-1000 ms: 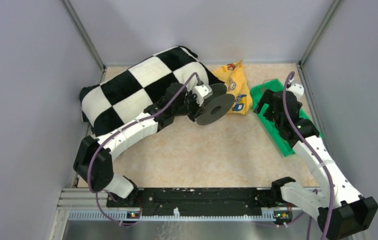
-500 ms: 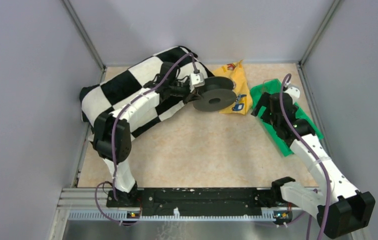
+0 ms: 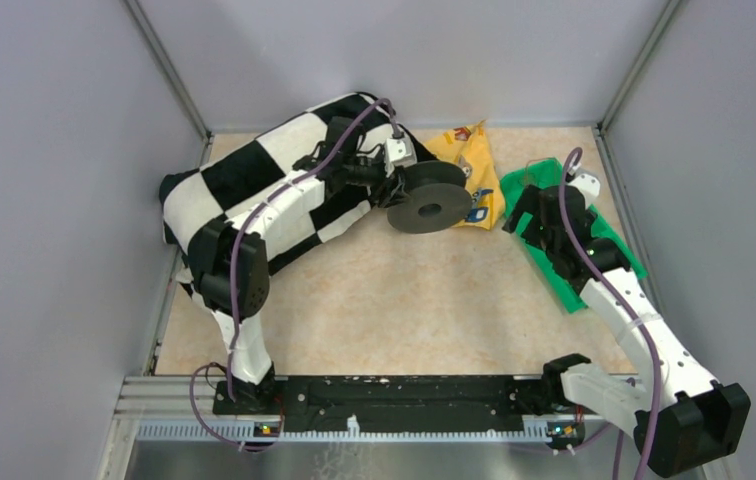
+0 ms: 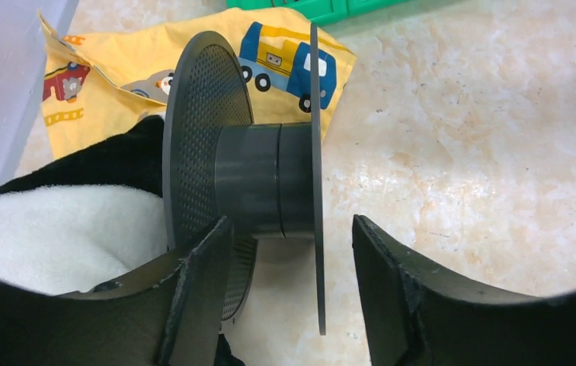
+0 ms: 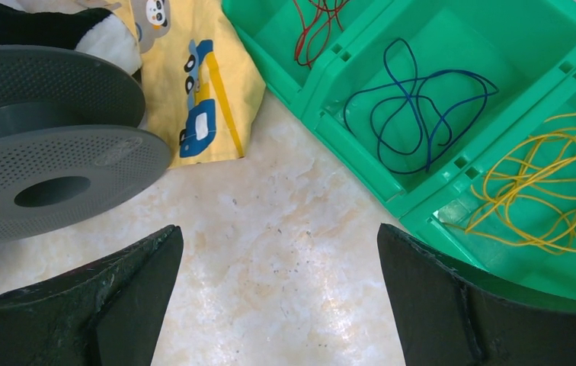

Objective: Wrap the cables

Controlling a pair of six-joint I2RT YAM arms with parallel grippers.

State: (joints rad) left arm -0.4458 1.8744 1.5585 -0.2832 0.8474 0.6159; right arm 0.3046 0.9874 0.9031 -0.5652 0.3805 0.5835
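Curling loosely, thin red, blue, yellow cables (image 5: 411, 97) lie in green bins (image 5: 361, 156).

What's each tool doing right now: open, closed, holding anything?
Left tool: open, straddling the dark grey plastic spool, not clamping it.
Right tool: open, empty.

the tabletop (image 3: 404, 300) is a pale beige, stone-patterned surface with faint veins and small dark specks. plain grey walls box it in: a back wall (image 3: 404, 50) along its far edge, a left wall (image 3: 44, 200) and a right wall (image 3: 724, 150) along its sides. slim metal posts (image 3: 169, 70) rise from its two far corners. a ribbed aluminium rail (image 3: 154, 400) runs along its near edge. the light is soft and even.
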